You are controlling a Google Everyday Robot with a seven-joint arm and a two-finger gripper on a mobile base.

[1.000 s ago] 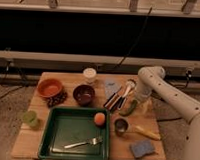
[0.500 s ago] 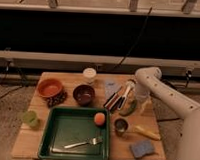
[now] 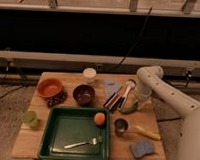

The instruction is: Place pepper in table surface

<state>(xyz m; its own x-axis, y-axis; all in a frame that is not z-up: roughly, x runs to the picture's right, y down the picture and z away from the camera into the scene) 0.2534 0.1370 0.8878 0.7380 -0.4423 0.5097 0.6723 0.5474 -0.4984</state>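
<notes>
The table surface (image 3: 157, 117) is a light-brown wooden square top. My white arm comes in from the right and bends down over the table's right side. My gripper (image 3: 135, 103) is low over the wood, just right of a bundle of utensils (image 3: 117, 98). A small green shape at the gripper's tip looks like the pepper (image 3: 128, 110), lying at or just above the wood. I cannot tell whether it is held or resting free.
A dark green tray (image 3: 55, 142) at the front holds an orange fruit (image 3: 99, 118) and a fork (image 3: 84, 142). Around it are an orange bowl (image 3: 49, 87), brown bowl (image 3: 84, 94), white cup (image 3: 89, 74), blue cloth (image 3: 112, 87), metal cup (image 3: 121, 126), yellow banana-like item (image 3: 147, 132), blue sponge (image 3: 141, 148) and pale green cup (image 3: 30, 118).
The arm's wrist has shifted only slightly over the right side of the table. The objects on the table have not moved.
</notes>
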